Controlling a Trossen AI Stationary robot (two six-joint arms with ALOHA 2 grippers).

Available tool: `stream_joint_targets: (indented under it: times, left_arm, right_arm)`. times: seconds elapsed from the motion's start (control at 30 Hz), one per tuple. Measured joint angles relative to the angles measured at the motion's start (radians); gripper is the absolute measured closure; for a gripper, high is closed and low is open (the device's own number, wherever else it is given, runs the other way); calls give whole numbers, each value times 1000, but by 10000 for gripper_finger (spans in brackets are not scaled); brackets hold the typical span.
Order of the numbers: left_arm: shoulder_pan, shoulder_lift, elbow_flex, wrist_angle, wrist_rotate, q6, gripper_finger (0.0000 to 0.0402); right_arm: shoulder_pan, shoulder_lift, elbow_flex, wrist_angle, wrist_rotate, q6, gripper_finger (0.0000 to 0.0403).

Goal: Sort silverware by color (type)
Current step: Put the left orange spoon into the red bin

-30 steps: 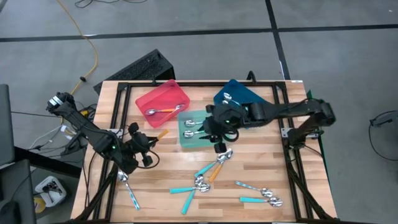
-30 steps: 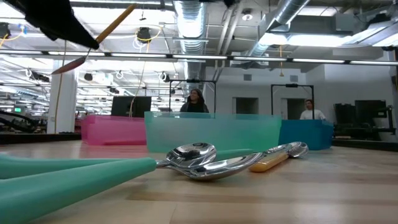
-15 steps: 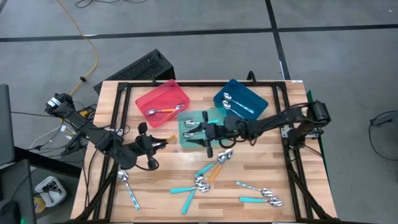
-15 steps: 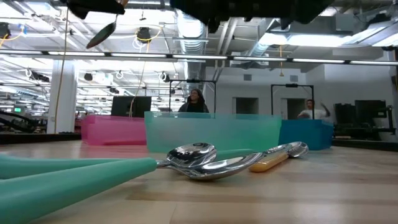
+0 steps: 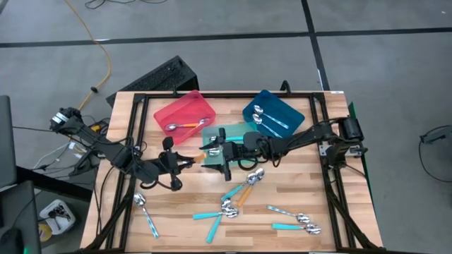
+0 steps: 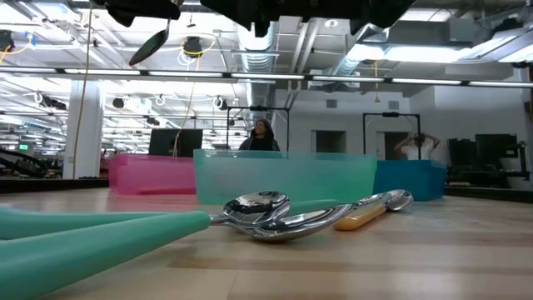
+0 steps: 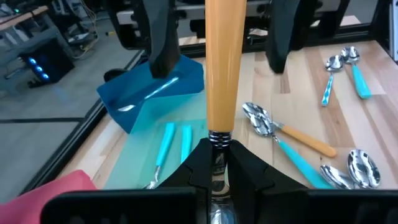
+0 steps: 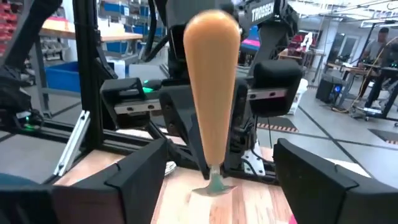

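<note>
**Silverware handoff: orange spoon meets opened right gripper**

Silverware still litters the wooden table point(image 5: 296, 185) in the high view, and a second ago the two arms were apart. Now the left gripper point(image 5: 185, 161) and right gripper point(image 5: 212, 147) face each other beside the translucent teal plastic tray point(image 5: 244, 129).

In the low view, a shiny spoon bowl point(image 6: 148, 47) hangs high above the trays.

The left wrist view shows the left gripper clamped on the orange-handled metal spoon point(image 7: 222, 62).

The right wrist view shows the right gripper point(image 8: 227, 177) with its fingers point(image 8: 140, 180) spread wide around that handle, wider than a second ago, likely ready to take it.
</note>
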Motion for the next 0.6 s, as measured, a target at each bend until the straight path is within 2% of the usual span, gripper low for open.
stream_joint_targets:
  times: [0.13,0.37,0.5,0.6]
  left_arm:
    - [8,0,0,27,26,53,386]
    - [70,0,-75,186,79,126,386]
    - [100,-1,-84,195,87,139,386]
    - [114,-1,-84,216,152,140,386]
  right_arm:
    - [6,0,24,-13,-10,-38,86]
    - [15,2,29,-31,-32,-36,86]
    - [16,2,29,-53,-30,-36,86]
    - [16,2,29,-48,-21,-36,88]
